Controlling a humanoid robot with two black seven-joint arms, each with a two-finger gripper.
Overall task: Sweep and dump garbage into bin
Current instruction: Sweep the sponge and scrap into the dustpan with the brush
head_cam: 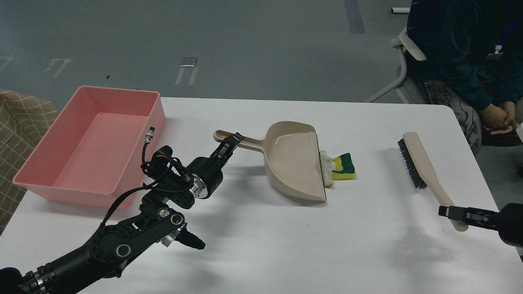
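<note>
Garbage point(341, 166) at dustpan point(292, 159) lip | white table point(286, 245), grey floor point(245, 41) | left pincer point(229, 143) grips dustpan handle | right pincer point(449, 212) clamps brush point(421, 163)

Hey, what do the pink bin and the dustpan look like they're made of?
The bin looks like moulded plastic: even salmon colour, rounded rim, soft sheen. The dustpan also looks plastic: one smooth beige piece with glossy highlights in its scoop. Neither can be confirmed by look alone.
</note>
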